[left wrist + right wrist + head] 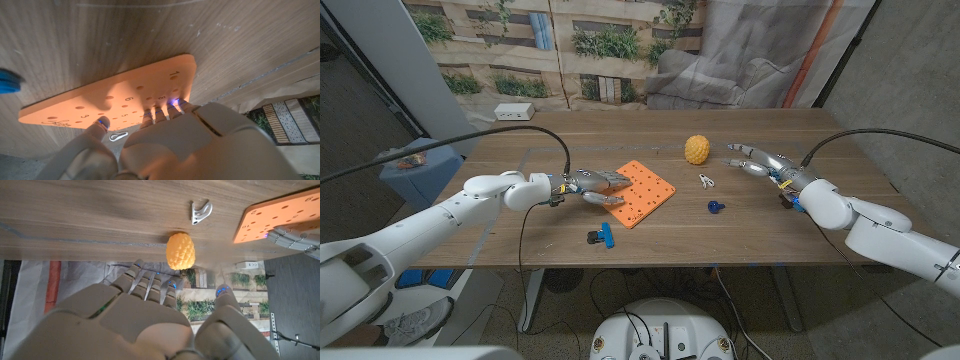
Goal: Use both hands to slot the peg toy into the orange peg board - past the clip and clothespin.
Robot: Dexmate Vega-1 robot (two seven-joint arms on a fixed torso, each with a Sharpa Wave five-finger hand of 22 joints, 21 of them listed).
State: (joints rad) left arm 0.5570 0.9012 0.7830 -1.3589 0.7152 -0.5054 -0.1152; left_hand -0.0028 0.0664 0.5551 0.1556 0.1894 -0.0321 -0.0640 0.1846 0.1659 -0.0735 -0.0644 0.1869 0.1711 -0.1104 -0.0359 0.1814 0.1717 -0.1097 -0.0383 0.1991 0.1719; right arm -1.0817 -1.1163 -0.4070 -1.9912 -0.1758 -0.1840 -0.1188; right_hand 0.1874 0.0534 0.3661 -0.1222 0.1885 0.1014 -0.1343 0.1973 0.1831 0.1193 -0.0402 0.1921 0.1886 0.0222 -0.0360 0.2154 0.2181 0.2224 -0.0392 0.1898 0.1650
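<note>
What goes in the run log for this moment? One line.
left hand: touching orange board | right hand: open, above table | yellow toy: untouched

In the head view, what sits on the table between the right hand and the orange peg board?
In the head view, a small white clip lies on the wood between the right hand and the flat orange peg board; the textured yellow toy sits farther back.

Head camera: high, looking down over the whole wooden table (760, 235), both arms entering from the bottom corners | left wrist camera: close over the left hand (165, 145), facing the orange board (100, 102) | right wrist camera: behind the right hand (125, 325), turned over, sharing that board (280, 217) and the left hand's fingertips (295, 239).
</note>
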